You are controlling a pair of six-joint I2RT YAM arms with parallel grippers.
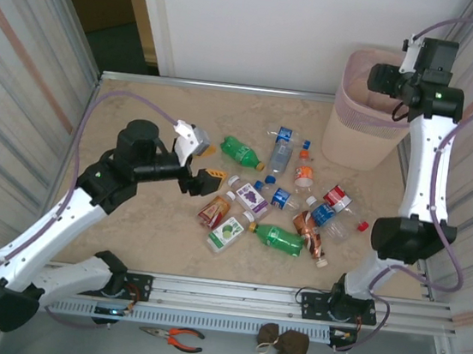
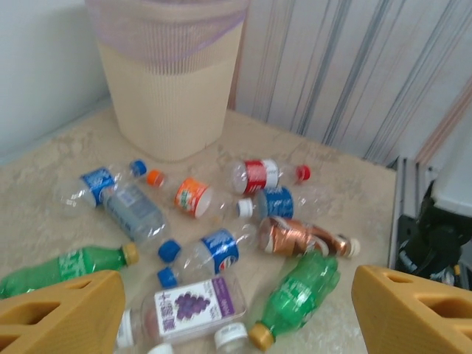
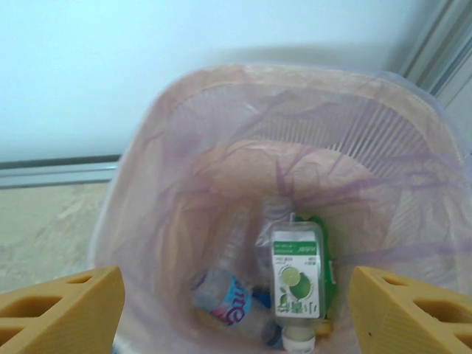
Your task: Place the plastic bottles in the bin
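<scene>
Several plastic bottles lie scattered mid-table: a green one [image 1: 241, 152], a grape-labelled one [image 1: 251, 198], a lime-labelled one [image 1: 228, 232] and another green one [image 1: 278, 238]. My left gripper [image 1: 207, 162] hovers open just left of the pile, nothing between its fingers. Its wrist view looks over the grape bottle [image 2: 188, 306], a green bottle [image 2: 299, 291] and a copper one [image 2: 295, 236] toward the bin [image 2: 166, 96]. The bin [image 1: 365, 115] stands at the back right. My right gripper [image 3: 236, 310] hangs open over it; a lime-labelled bottle [image 3: 297, 284] and a clear one [image 3: 221, 299] lie inside.
A thin purple liner bag [image 3: 184, 96] covers the bin's rim. Orange-handled pliers [image 1: 172, 336] and a brown pouch [image 1: 283, 343] lie below the rail in front of the arm bases. Striped curtain walls close both sides, and the table's left half is bare.
</scene>
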